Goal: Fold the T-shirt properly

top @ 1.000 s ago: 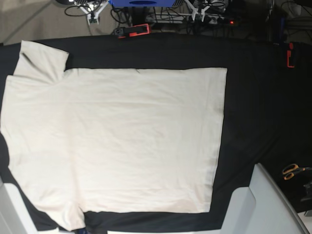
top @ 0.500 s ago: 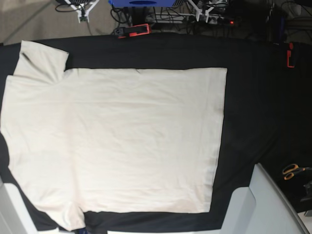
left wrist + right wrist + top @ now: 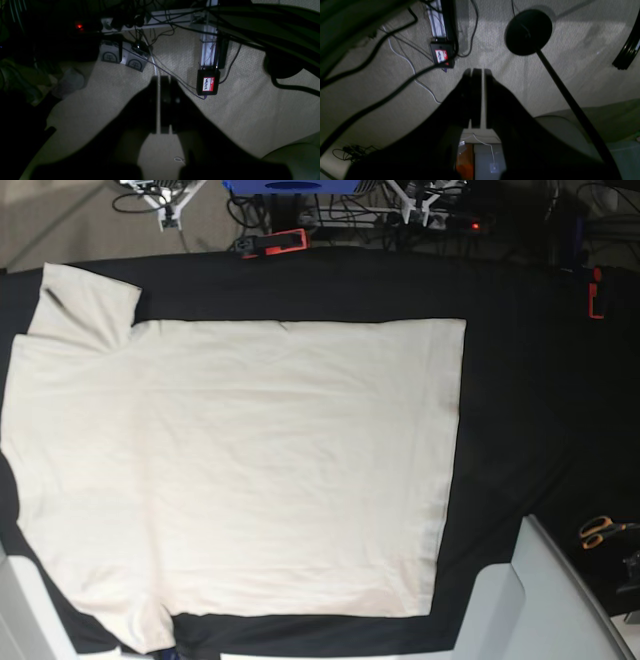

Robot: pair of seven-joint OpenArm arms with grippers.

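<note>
The T-shirt [image 3: 240,470] lies spread flat on the black-draped counter [image 3: 520,400], filling the left and centre of the base view — one sleeve at upper left. Both wrist views look down at carpet: left fingers [image 3: 160,105] and right fingers [image 3: 477,97] are closed, empty.

1. A black tablecloth [image 3: 530,400] covers the worktop.
2. Red clamps [image 3: 285,242] grip its far edge, with another [image 3: 596,293] near the right corner.
3. Orange-handled scissors [image 3: 598,531] lie at the right edge.
4. Beige carpet [image 3: 250,105] covers the floor, dimly lit.
5. Cables [image 3: 172,75] trail over it by a power strip [image 3: 160,17] with a red light [image 3: 79,25].
6. A round black stand base [image 3: 528,32] rests on the carpet.
</note>
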